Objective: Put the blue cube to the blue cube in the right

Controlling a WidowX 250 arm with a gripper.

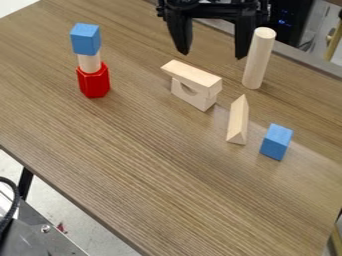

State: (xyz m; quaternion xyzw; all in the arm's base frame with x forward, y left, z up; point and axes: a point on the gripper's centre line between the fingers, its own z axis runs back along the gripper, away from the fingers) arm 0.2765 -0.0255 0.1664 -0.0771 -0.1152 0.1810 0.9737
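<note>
That camera over there looks down at a slant on the desk, from high up across from the tool and facing it, set back enough to catch floor beyond one edge

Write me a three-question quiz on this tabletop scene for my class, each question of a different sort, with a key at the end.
1. Short answer: What directly supports the left-hand blue cube?

2. True or false: The black pincer stands open above the work surface, its fingers apart.

3. Multiple choice: What shape is the wooden block next to the right-hand blue cube?
a) cylinder
b) triangular prism
c) hexagonal prism

Key:
1. A short wooden cylinder
2. True
3. b
</note>
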